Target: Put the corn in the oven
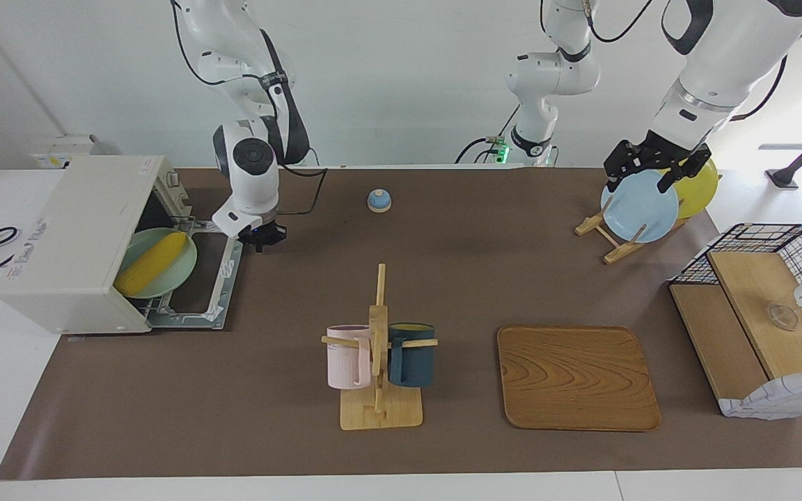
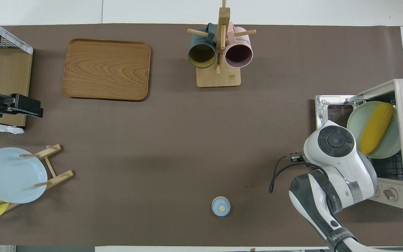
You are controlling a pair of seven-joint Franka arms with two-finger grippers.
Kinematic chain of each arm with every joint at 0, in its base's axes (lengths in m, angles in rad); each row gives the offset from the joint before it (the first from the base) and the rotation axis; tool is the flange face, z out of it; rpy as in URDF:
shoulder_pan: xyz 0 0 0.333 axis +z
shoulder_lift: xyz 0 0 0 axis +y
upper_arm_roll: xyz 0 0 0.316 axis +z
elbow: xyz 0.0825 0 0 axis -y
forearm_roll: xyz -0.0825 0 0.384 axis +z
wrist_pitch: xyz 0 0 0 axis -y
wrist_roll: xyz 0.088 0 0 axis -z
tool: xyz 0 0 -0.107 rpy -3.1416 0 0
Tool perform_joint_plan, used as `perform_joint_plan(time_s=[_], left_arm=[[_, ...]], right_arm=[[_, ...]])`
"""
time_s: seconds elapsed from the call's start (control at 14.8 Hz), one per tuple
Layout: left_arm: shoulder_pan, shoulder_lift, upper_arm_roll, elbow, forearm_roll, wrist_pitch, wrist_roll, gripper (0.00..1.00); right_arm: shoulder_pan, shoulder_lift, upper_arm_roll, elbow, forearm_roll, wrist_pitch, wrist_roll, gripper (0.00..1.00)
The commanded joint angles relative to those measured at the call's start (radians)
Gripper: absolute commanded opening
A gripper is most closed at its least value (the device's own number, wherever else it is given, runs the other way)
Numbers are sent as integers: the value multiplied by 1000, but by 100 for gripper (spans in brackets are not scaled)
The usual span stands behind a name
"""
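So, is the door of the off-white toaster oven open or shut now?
Open. The off-white toaster oven has its door folded down flat, and the pale green plate with the yellow corn cob shows inside.

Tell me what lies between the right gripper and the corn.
In the facing view, only the oven's lowered door and the green plate's rim lie between the shut right gripper and the corn.

table (image 1: pixel 443 278), oven (image 1: pixel 74 243), tray (image 1: pixel 577 376), mug rack (image 1: pixel 380 410)

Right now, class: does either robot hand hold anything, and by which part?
Nothing is held. The right hand is shut and empty beside the oven door; the left hand hangs open near the plates.
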State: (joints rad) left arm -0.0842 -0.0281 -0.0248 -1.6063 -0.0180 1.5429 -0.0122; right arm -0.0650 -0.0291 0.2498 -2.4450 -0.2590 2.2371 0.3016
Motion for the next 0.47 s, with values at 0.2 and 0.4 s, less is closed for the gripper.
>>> perform_joint_plan(time_s=[0.2, 0.4], left_arm=[[14, -21, -9, -23, 20, 10, 11, 100], [14, -21, -9, -23, 20, 8, 11, 100]], right_arm=[[-39, -40, 6, -43, -58, 12, 17, 0], [-61, -40, 5, -43, -83, 10, 17, 0]])
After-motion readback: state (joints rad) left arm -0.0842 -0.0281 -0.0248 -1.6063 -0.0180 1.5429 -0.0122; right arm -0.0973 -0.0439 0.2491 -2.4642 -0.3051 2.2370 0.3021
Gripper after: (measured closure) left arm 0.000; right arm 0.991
